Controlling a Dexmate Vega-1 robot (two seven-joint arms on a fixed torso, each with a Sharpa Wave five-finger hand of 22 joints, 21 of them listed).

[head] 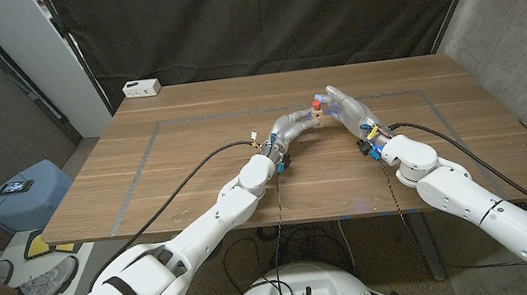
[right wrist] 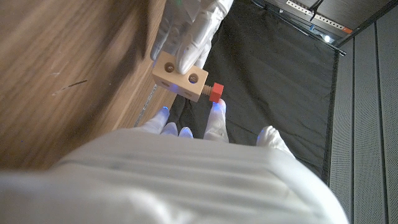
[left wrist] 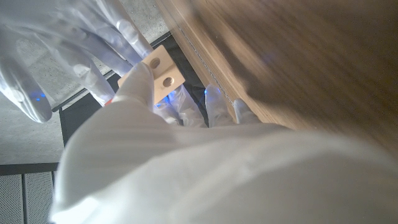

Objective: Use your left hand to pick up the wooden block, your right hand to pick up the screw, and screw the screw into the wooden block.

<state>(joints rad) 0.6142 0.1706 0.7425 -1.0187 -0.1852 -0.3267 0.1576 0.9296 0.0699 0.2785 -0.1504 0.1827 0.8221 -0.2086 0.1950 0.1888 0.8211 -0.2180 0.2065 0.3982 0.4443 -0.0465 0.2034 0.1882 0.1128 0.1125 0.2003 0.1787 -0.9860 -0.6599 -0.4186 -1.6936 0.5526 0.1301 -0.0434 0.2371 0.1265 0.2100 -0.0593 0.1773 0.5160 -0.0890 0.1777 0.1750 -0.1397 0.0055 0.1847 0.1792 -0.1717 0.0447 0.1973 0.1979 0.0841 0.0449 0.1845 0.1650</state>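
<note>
Above the middle of the wooden counter (head: 195, 166), both arms reach inward and their gloved hands meet in the air. From the left side of the head view, the left hand (head: 288, 127) comes up with its fingers wrapped around the wooden block (right wrist: 180, 78). The right wrist view shows this plainly: the left hand's fingertips (right wrist: 186, 59) press on one face of the pale, square-edged block, which carries round holes on the faces turned toward the camera. In the left wrist view the same block (left wrist: 163, 73) sticks out past the back of the left hand, two holes showing, held off the counter.

Just beside the block sits the screw (right wrist: 213, 92), its red head standing out from the block's end face with a short length of shank between them, so it is seated in the block but not driven home. In the head view the red head (head: 316, 106) shows as a small spot between the two hands.

Farther right, the right hand (head: 347, 109) reaches to the screw; its fingertips lie right at the red head, though whether they actually pinch it I cannot tell.

Near the counter's far left corner lies a white power strip (head: 141, 87).
</note>
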